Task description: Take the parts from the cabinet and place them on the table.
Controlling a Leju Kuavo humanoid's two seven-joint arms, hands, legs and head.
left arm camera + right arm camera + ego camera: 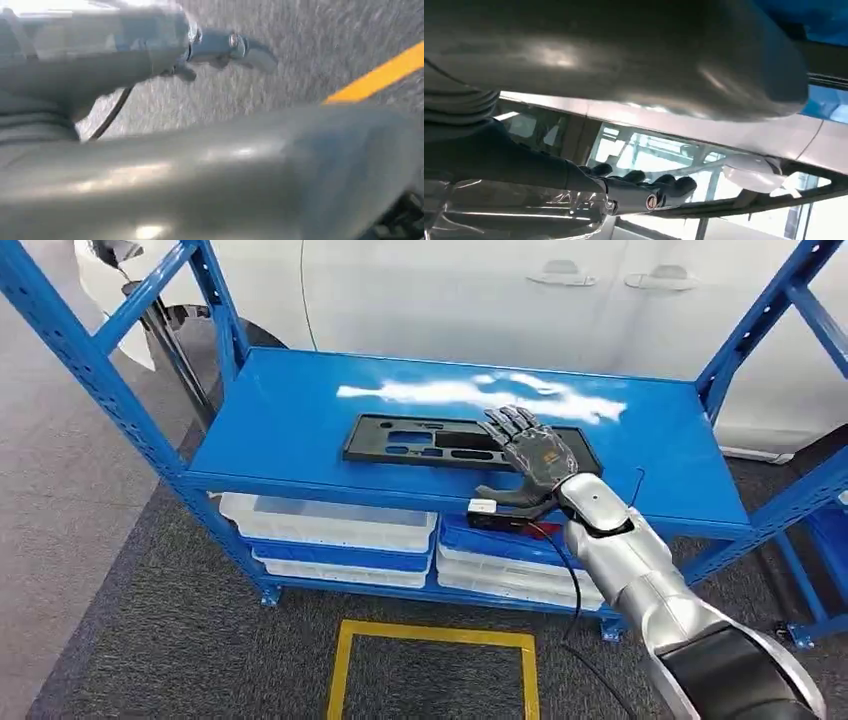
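A flat black plastic part (pixel 420 440) with several cut-outs lies on the top shelf of the blue rack (pixel 300 410). My right hand (pixel 535 460) lies over the part's right end with its fingers stretched out and its thumb at the shelf's front edge; it grips nothing. The right wrist view shows those dark fingers (pixel 644 192) extended, with nothing between them and the thumb. My left hand (pixel 200 165) hangs over the grey floor, blurred, with a finger (pixel 240 47) held straight and nothing in it.
White and blue bins (pixel 330 525) fill the rack's lower shelf. A white car (pixel 500 300) stands right behind the rack. A yellow taped square (pixel 435 635) marks the grey carpet in front. Blue uprights (pixel 760 330) frame both sides of the shelf.
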